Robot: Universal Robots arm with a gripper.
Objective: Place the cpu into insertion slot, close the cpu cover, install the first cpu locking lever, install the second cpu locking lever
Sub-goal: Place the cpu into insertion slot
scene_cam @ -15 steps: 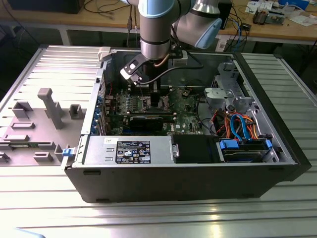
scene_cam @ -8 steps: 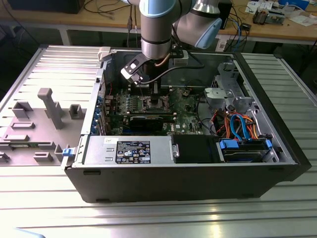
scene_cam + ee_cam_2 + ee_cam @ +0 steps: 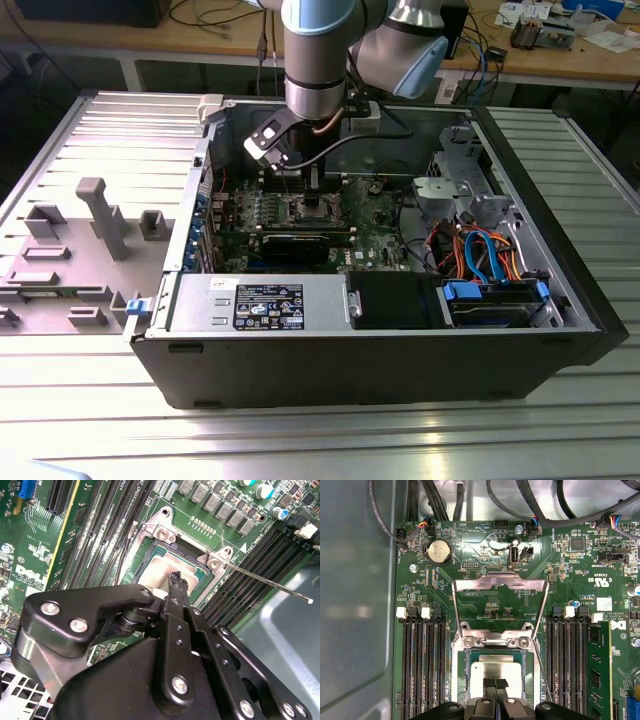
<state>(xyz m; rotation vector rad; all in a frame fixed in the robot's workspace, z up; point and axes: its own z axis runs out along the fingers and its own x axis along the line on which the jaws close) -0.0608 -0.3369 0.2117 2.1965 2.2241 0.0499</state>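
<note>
The cpu (image 3: 485,669) lies flat in the insertion slot (image 3: 466,675) of the green motherboard, silver top up. My gripper (image 3: 495,684) is straight above it with its two black fingertips shut together, at or just over the chip's top; contact cannot be told. The cpu cover (image 3: 500,581) stands raised on its hinge, away from the chip. A thin locking lever (image 3: 270,584) sticks out sideways from the slot's corner, unlatched. The second wrist view has the gripper (image 3: 176,577) over the cpu (image 3: 156,582). In the exterior view the gripper (image 3: 312,190) reaches down into the open computer case.
Long black memory slots (image 3: 422,665) flank the socket on both sides. A coin battery (image 3: 440,551) and black cables (image 3: 530,505) lie beyond the cover. The case holds a power supply (image 3: 265,303) and drive bay (image 3: 495,300). A grey fixture plate (image 3: 90,240) sits at the exterior view's left.
</note>
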